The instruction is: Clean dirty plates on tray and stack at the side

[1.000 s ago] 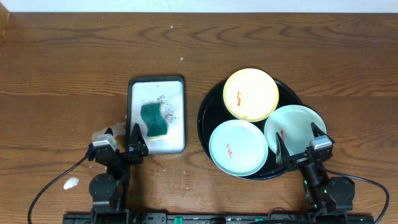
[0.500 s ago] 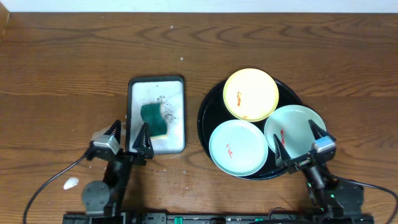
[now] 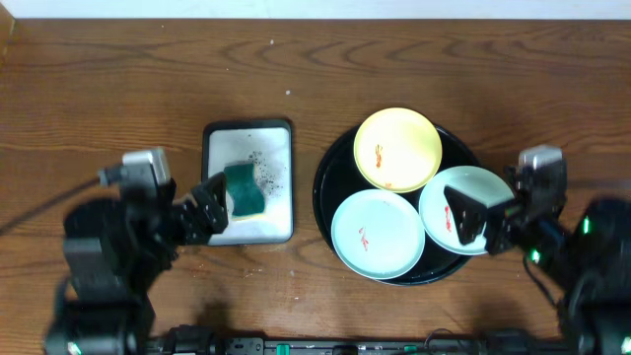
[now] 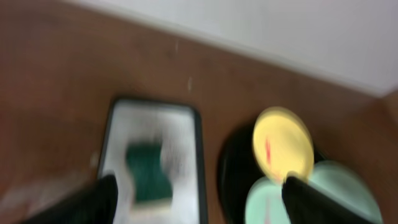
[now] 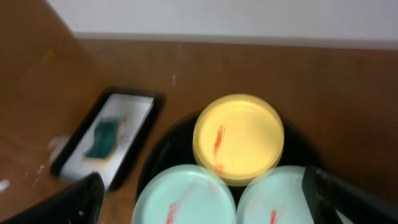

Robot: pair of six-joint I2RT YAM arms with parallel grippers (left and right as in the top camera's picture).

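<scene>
Black were both my pairs of fingers, and both stood spread wide with nothing between them. My left gripper [image 3: 209, 204] hung at the near-left edge of the white sponge dish [image 3: 281, 148], just beside the green sponge [image 3: 244, 190] lying in it. My right gripper [image 3: 461, 221] hovered over the near side of the right mint plate [image 3: 485, 187]; it did not touch the plate. Beside that plate lay the left mint plate [image 3: 378, 234], and beyond the two sat the yellow plate [image 3: 397, 148]. All three were on the black tray [image 3: 323, 182], each marked with red-orange smears. From that I judged the job scarcely begun: no plate wiped, none stacked on the wooden table [image 3: 118, 89], the sponge not yet picked up. All three were left to clean and stack.
</scene>
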